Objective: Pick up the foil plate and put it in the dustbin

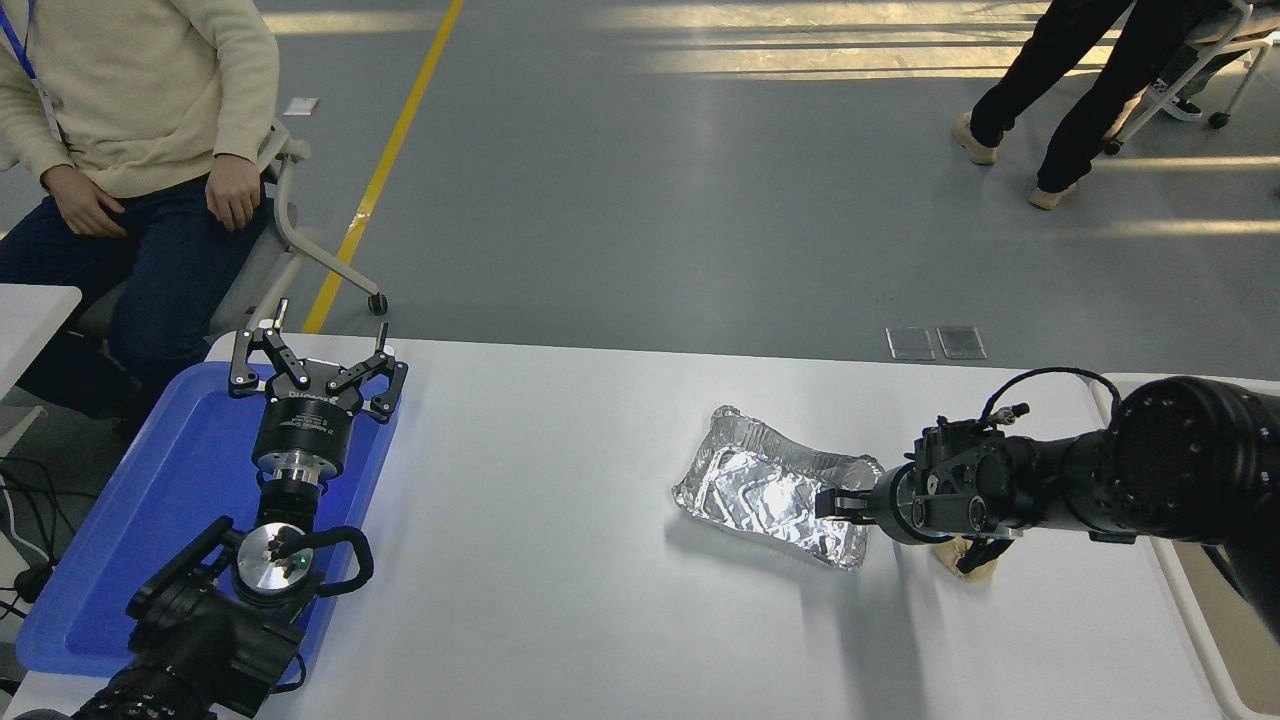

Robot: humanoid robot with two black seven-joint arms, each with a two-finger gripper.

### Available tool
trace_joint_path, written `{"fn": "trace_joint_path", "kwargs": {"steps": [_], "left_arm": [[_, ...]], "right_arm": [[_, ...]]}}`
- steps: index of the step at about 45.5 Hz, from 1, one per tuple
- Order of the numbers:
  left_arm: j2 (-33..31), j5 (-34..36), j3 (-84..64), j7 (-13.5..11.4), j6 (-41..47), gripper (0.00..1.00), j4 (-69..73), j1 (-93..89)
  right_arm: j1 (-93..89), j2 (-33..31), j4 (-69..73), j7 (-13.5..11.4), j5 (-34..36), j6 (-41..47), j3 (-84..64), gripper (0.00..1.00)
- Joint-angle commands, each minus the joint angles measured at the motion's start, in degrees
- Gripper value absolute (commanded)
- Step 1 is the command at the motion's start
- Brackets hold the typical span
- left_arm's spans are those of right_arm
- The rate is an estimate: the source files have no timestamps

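The foil plate (765,495), a crinkled silver tray, lies flat on the white table right of centre. My right gripper (828,503) reaches in from the right edge, low over the plate's right-hand wall, seen side-on, so its state is unclear. The dustbin (1235,640), cream-beige with a pale rim, shows partly at the table's right edge, behind and below the right arm. My left gripper (315,352) stays parked, open and empty, above the blue tray at the lower left.
A crumpled tan paper ball (978,562) peeks out from under my right wrist. The blue tray (160,500) fills the table's left end. A seated person (130,120) is at the far left. Another person's legs (1060,90) are on the floor at top right.
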Motion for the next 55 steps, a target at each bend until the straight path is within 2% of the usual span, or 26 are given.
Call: {"fn": "trace_joint_path", "kwargs": {"steps": [1,35,55], "left_arm": [[0.0,0.0,0.0,0.0,0.0,1.0,0.0,0.0],[0.0,0.0,0.0,0.0,0.0,1.0,0.0,0.0],[0.0,0.0,0.0,0.0,0.0,1.0,0.0,0.0]], "right_arm": [[-0.2,0.3,0.1,0.5,0.3,-1.0,0.1,0.0],[3.3,-0.4,1.7,0.8,-0.2,-1.4,-1.3,0.0],[21.9,-2.7,19.1,2.5,-1.2,-1.2,-8.6,0.0]]}}
